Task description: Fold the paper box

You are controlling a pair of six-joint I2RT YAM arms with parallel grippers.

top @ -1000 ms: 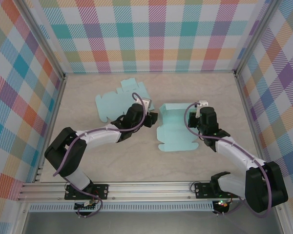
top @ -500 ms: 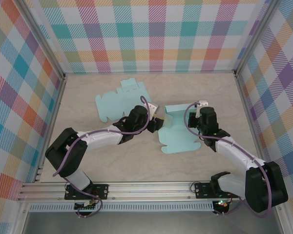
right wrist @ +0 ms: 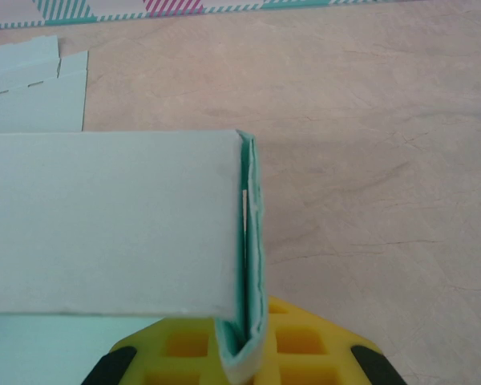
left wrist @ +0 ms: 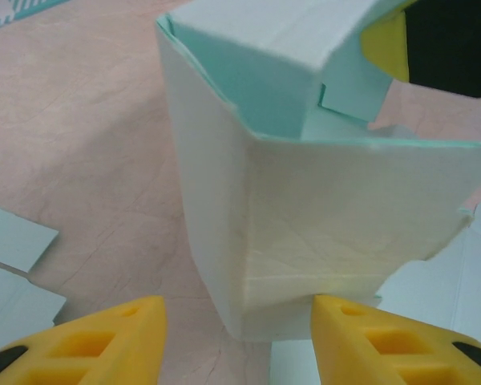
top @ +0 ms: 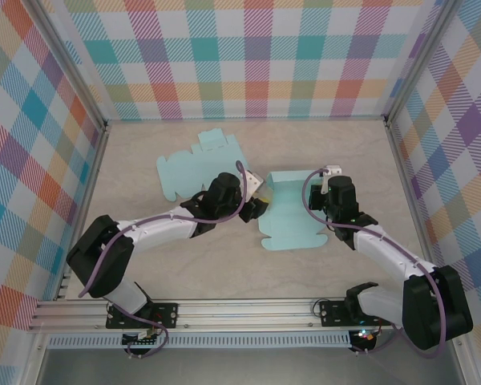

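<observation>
A pale teal paper box (top: pixel 293 216) lies partly folded at the table's middle. My left gripper (top: pixel 255 202) is at its left end, open, and the raised end wall (left wrist: pixel 305 233) stands just beyond the yellow fingers (left wrist: pixel 104 337). The right-hand finger touches the wall's lower edge while the other stays apart. My right gripper (top: pixel 330 189) sits at the box's right side, shut on the doubled-over side wall (right wrist: pixel 248 241), whose folded edge is pinched between the yellow pads (right wrist: pixel 305 345). That gripper's yellow finger (left wrist: pixel 385 44) shows behind the box in the left wrist view.
A second teal box blank (top: pixel 196 164) lies flat behind the left arm, and shows again as the blank (right wrist: pixel 32 88) in the right wrist view. Checked walls enclose the table on three sides. Bare tabletop (top: pixel 248 273) lies in front of the box.
My left gripper has moved right and closer to the box, now just outside its left end wall. The right gripper has kept its hold and place.
</observation>
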